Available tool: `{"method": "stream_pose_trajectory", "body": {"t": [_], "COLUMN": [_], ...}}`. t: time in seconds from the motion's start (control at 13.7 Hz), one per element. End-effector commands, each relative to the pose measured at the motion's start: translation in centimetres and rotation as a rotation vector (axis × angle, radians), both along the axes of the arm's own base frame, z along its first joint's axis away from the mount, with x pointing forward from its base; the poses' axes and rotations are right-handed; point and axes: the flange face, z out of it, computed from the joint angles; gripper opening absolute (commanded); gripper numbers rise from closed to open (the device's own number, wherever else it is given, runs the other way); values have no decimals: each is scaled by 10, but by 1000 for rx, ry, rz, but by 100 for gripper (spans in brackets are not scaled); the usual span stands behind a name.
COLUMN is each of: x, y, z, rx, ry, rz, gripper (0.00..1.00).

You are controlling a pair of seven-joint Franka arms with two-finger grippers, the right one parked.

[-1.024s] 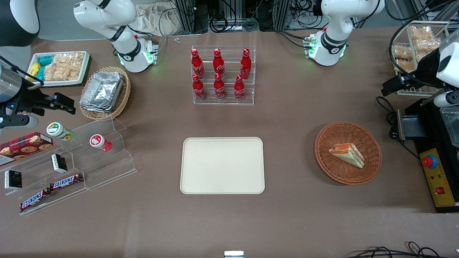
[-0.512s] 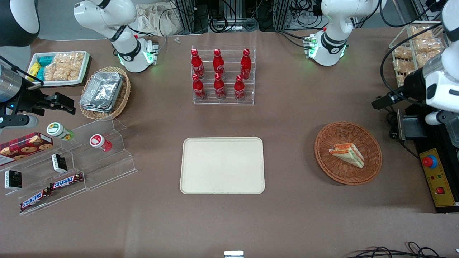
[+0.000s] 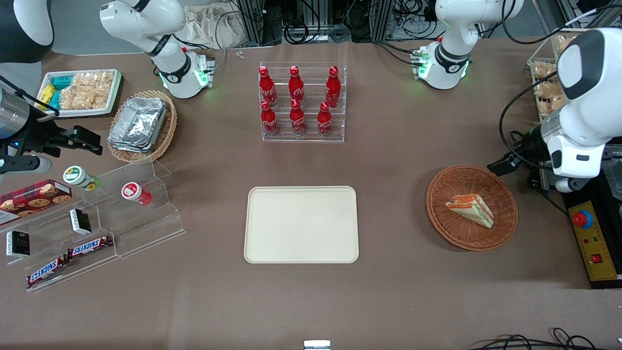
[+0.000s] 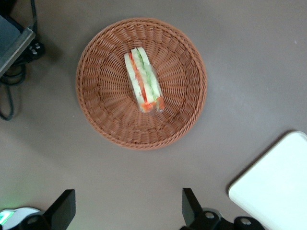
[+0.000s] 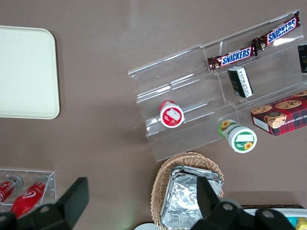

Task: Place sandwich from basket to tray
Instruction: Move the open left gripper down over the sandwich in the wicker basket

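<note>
The sandwich, a wrapped white wedge with orange-red and green layers, lies in the round reddish-brown basket. It also shows in the left wrist view in the middle of the basket. The cream tray lies empty at mid table, toward the parked arm's end from the basket; its corner shows in the wrist view. My left gripper hangs above the table beside the basket's rim, a little farther from the front camera than the basket. Its fingers stand wide apart and empty.
A control box with a red button and a black device with cables stand toward the working arm's end. A clear rack of red bottles stands farther from the front camera than the tray. A tan basket of foil containers and a snack stand lie toward the parked arm's end.
My left gripper has swung from over the snack rack at the table's end toward the basket, nearer the front camera. The sandwich, basket and tray have not moved.
</note>
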Motion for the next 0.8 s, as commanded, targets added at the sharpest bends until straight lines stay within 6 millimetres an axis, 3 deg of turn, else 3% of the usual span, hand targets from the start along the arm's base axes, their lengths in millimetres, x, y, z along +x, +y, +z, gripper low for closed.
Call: {"method": "stream_pose_trajectory", "body": {"t": [0.0, 0.29, 0.73], "x": [-4, 14, 35], "y": [3, 5, 7], "z": [-31, -96, -164], "rx": [6, 46, 78], "ry": [-28, -38, -51], "rz": [70, 213, 370], "gripper": [100, 100, 100]}}
